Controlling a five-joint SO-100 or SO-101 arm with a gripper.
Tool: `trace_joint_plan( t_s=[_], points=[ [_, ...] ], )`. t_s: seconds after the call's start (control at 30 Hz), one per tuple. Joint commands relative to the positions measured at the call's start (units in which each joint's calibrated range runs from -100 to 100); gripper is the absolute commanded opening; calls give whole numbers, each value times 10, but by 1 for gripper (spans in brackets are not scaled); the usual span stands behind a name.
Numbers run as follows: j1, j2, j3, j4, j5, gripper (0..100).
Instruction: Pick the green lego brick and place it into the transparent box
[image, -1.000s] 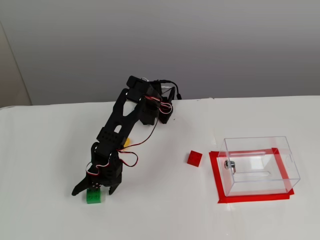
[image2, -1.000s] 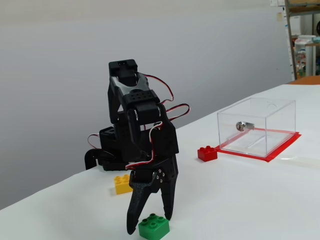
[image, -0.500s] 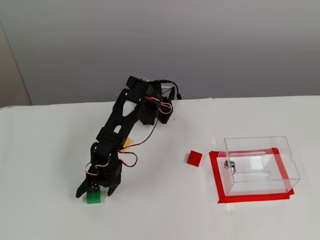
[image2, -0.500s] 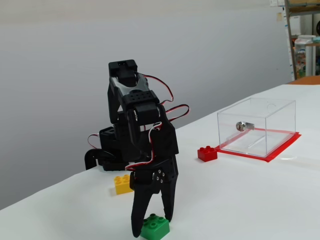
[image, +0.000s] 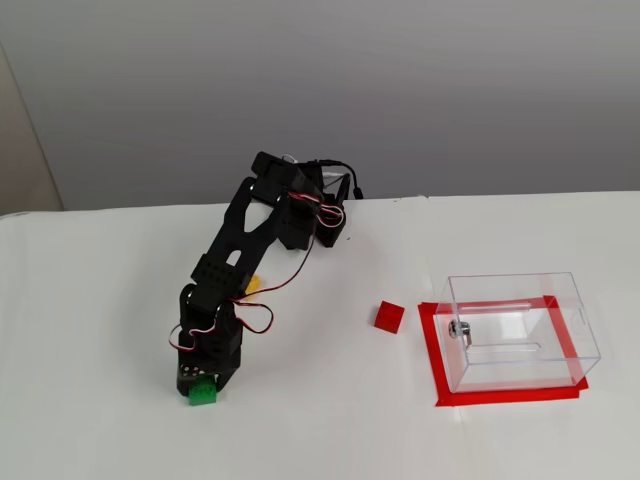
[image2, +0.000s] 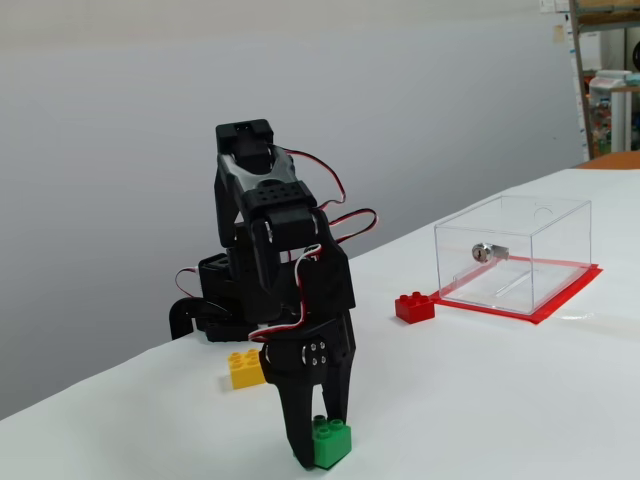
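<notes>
From the high fixed view, the arm (image: 250, 260) hides most of what it is doing: the gripper (image: 200, 388) points down at the white table (image: 100, 300) and only a front corner of the green lego brick (image: 204, 394) pokes out beneath it. The fingers sit narrow against the brick's sides, though the contact itself is hard to make out from up here. A sliver of the yellow brick (image: 254, 284) shows behind the arm's links — the rest is covered. The transparent box (image: 520, 330) stands far to the right of the green brick, on a red taped rectangle (image: 436, 360), with the red brick (image: 389, 317) just off the box's left side. A plain grey wall closes off the back.

The low fixed view makes things clearer. Here the gripper (image2: 322, 448) is seen closed down on the green lego brick (image2: 331, 443), a black finger pressed on each side, the brick resting at table level near the bottom edge. The yellow brick (image2: 245, 368) sits mostly in view behind and to the left of the green one. The red brick (image2: 415, 307) lies beside the transparent box (image2: 515, 255), whose small metal fitting (image2: 484, 251) shows through the wall. Shelves (image2: 608, 75) are cut off at the upper right.
</notes>
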Motion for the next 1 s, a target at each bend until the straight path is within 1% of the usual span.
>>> trace_joint_plan(
  t_s=[0.0,0.33,0.7,0.97],
  points=[
    [14,-7,-13,-4,2,16],
    [15,-81,-10,2,1,16],
    [1,-237,-7,2,-44,17],
    [-57,-344,-4,6,-71,17]
  ],
)
